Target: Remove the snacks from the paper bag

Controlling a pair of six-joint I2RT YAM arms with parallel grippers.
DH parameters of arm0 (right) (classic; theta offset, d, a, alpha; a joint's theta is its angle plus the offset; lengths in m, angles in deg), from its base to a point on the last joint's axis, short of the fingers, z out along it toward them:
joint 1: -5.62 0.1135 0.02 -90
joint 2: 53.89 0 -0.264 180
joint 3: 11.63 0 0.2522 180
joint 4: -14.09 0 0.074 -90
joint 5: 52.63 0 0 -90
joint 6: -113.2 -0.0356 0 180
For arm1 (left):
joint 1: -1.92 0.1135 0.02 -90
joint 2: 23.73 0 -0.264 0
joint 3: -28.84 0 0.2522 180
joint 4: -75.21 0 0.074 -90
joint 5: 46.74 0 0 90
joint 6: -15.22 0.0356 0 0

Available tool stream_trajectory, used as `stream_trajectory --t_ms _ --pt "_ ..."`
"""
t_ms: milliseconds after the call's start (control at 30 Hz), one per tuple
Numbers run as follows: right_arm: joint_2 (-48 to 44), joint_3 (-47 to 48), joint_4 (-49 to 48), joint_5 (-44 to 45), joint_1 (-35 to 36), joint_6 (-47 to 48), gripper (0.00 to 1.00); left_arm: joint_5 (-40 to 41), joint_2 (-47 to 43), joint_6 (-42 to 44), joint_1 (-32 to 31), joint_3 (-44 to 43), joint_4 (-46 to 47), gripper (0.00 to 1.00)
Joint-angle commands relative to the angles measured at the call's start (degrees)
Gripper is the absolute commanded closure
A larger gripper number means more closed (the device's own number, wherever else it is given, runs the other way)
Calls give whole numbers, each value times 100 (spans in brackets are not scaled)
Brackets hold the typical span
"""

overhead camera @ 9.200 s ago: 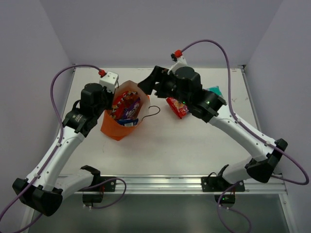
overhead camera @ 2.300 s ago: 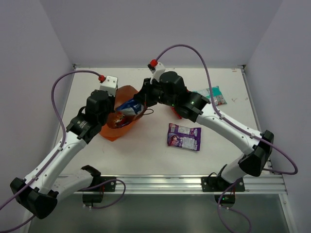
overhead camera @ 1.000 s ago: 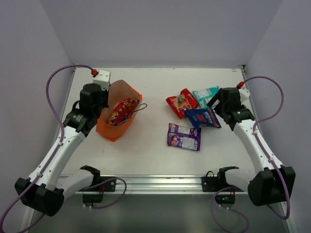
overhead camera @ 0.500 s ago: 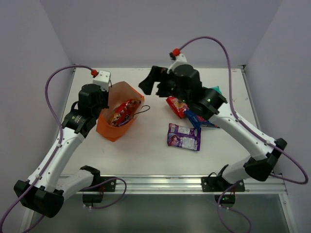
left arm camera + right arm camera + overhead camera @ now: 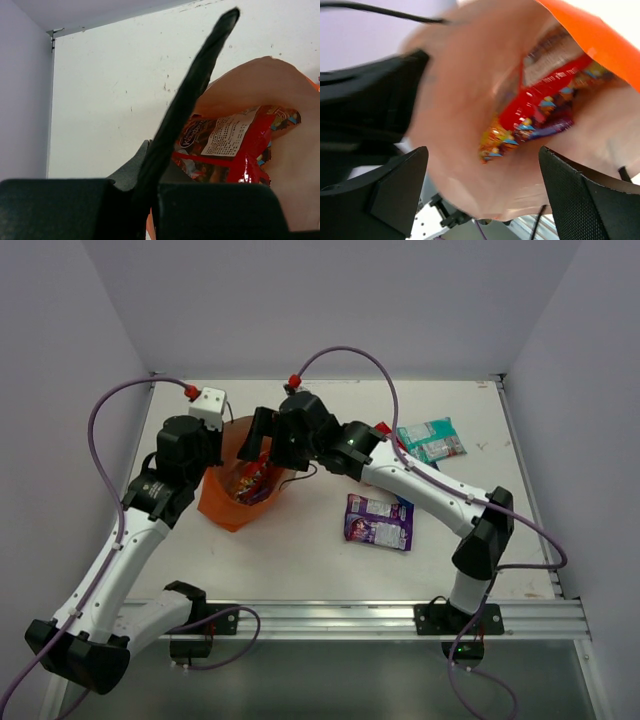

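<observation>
Lying nearest: a purple packet (image 5: 379,522) is flat on the table (image 5: 320,575), lower right of centre in the overhead view and well apart from the bag.
Bag: the orange paper bag (image 5: 224,506) stands left of centre with its mouth open and facing up.
Bag contents: red packets (image 5: 535,112) with colourful print are still inside. How many there are I cannot tell.
Left gripper: the left gripper (image 5: 220,437) sits at the bag's left rim. In its wrist view the fingers look pressed together on the paper wall, so I judge it is pinching the rim to hold the mouth open.
Right gripper: the right gripper (image 5: 480,155) hangs right at the mouth. Its fingers are spread wide and hold nothing, and the packets show between them.
Farther out: a teal packet (image 5: 430,438) lies in the upper right of the overhead view. A red packet (image 5: 384,428) peeks out from behind the right arm just left of it. Anything else under that arm is hidden.
Done: at least three snacks are out on the table.
Left: the red packets in the bag have yet to be lifted out, so the task looks roughly half finished. The next step is likely a pick from inside the bag.
</observation>
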Motion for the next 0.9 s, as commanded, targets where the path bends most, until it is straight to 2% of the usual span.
stream_trajectory --t_ms 0,100,367,500,533,567,633,667,767,800,867 --pt "25 -409 65 15 -2 -502 4 -87 -195 8 28 -178 411 100" --pt "147 -508 -5 50 -2 -616 1 -149 -187 -18 37 -161 429 100" --pt "850 -271 -286 85 -11 -915 1 -325 -204 -62 28 -152 394 100" --pt "1123 -208 -313 94 -11 -1021 4 -456 -257 -236 28 -99 350 100" --pt "1141 -244 -426 103 -11 -1020 9 -457 -274 -238 28 -73 341 100" --pt "1141 -288 -479 121 -11 -986 23 -457 -292 -238 28 -38 350 100" --pt "1097 -323 -611 138 -20 -924 45 -413 -318 -238 28 6 324 100" --pt "966 -341 -708 156 -20 -785 63 -369 -336 -238 28 24 289 100" --pt "711 -411 -980 279 -11 -425 85 -290 -389 -229 28 94 262 100" --pt "545 -350 -1033 288 -20 -310 97 -220 -415 -229 28 120 271 100" --pt "377 -280 -1174 323 -20 76 100 -141 -450 -246 28 164 271 100"
